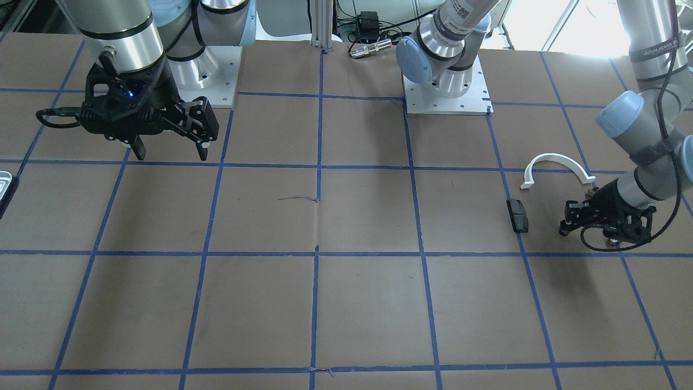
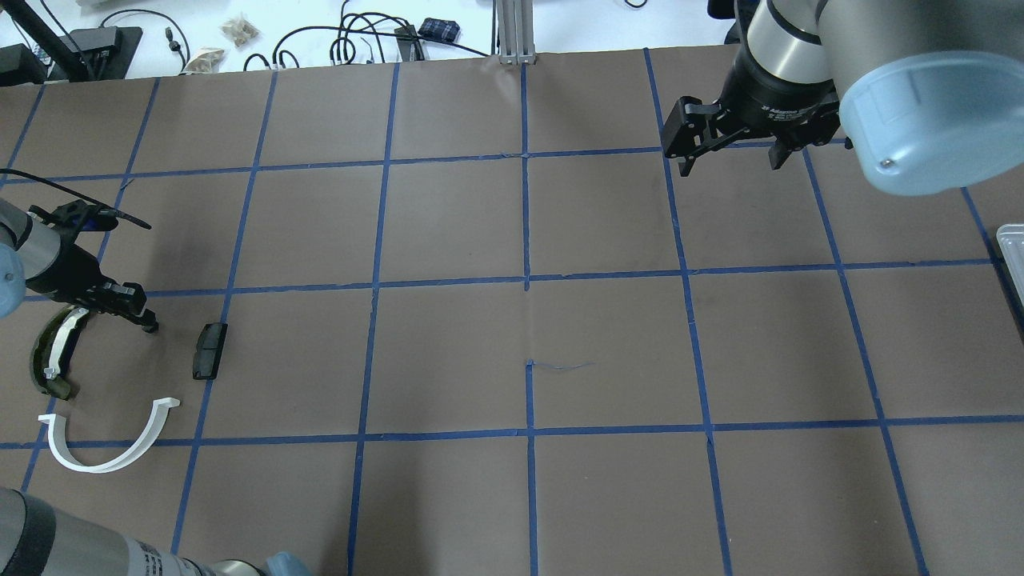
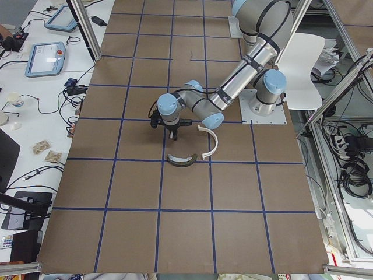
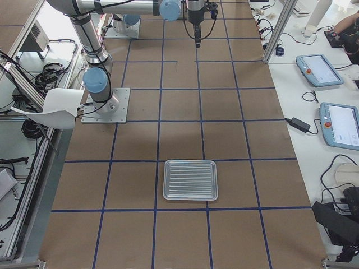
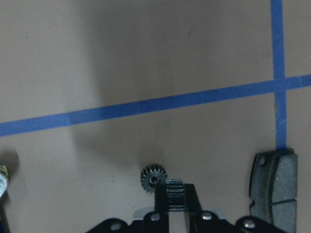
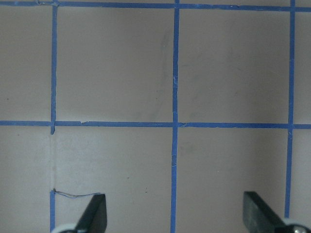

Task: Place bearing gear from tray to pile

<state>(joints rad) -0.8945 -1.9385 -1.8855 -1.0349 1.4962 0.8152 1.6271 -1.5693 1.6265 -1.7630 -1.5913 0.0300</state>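
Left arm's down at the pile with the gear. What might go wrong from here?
The bearing gear sits right at the tips of the fingers of the left gripper. It is gripped, and it may roll away on release. The olive curved piece lies close beside that gripper and might get knocked.

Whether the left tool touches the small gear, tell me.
Cannot tell. In the left wrist view the small gear lines up against the tip of the left tool, but whether the tip touches it or hangs above it doesn't show.
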